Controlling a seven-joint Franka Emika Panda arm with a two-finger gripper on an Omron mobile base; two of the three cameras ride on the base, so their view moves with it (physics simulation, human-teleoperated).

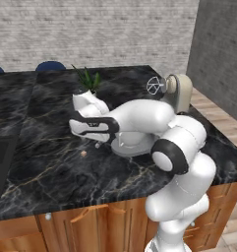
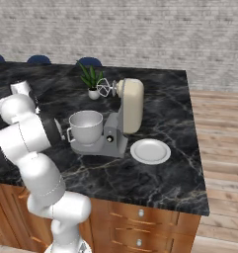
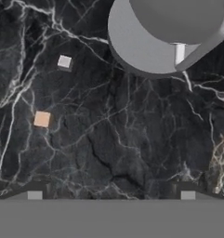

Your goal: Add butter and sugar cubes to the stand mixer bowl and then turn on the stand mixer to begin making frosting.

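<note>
While my gripper [image 3: 111, 194] hangs over the dark marble counter [image 3: 113, 139], I see its jaws spread wide with nothing between them. Through the hand view, the butter [image 3: 42, 119] lies on the counter as a small tan-orange square, and the sugar cube [image 3: 64, 61] sits near it, apart from it, a small white piece. Both rest on bare stone, outside the bowl [image 3: 178, 23], whose grey underside and handle show at the top of that view, seated on the mixer's grey base.

From the left base view I find the butter [image 1: 83, 153] as a tiny speck on the counter just below my hand [image 1: 93, 128], with the white cube [image 1: 97, 145] close beside it. From the right base view, the mixer [image 2: 121, 116] stands upright, its cream head above the bowl [image 2: 85, 126], its whisk raised. I also see a white plate [image 2: 150, 151] lying just beside the mixer and a potted plant [image 2: 92, 79] behind it.
</note>
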